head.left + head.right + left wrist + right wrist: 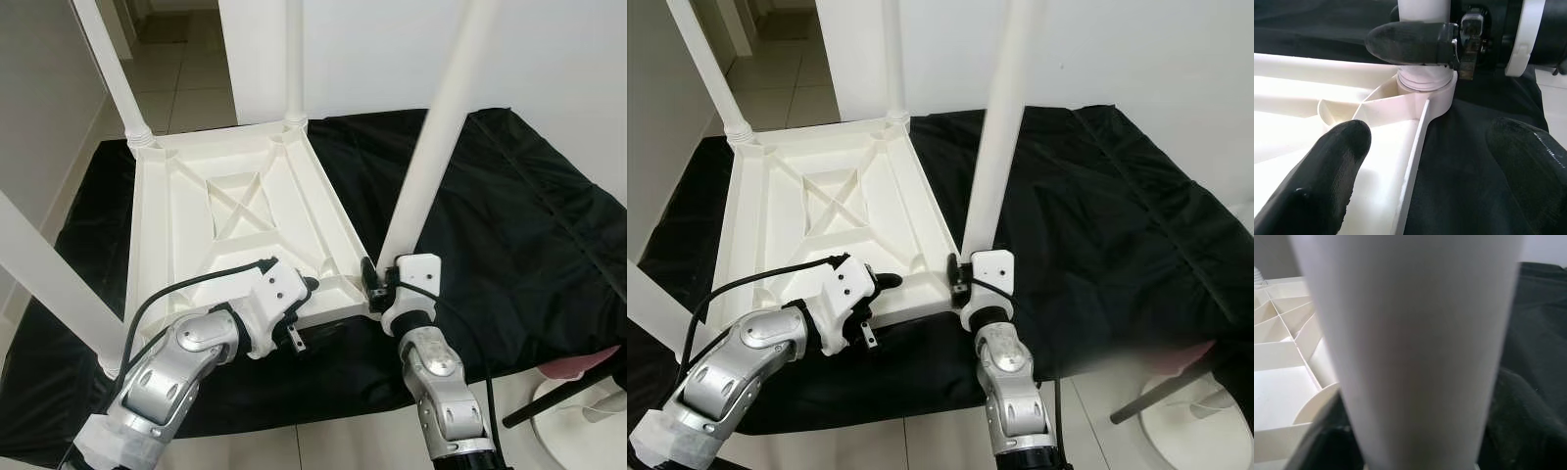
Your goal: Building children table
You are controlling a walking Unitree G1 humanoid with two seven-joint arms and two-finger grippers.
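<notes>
black cloth: covers the surface the work sits on, tiled floor beyond it at far left.
tabletop: white plastic, upside down on the cloth, ribbed underside up with an X brace in the middle; left half of the cloth.
legs: four white legs stand up from the corners; far-left leg, far-right leg, near-left leg, near-right leg.
near-right leg: leans slightly right, foot end seated in the near-right corner socket.
right hand: at the base of the near-right leg, just above the socket; one black finger lies across the leg. Pinching the leg, as far as the left wrist view shows.
left hand: at the tabletop's near edge, left of the right hand; fingers spread, straddling the rim, one finger over the ribbed inside, the other over the cloth.
white stand: near-right corner, on the floor, partly cut off.
</notes>
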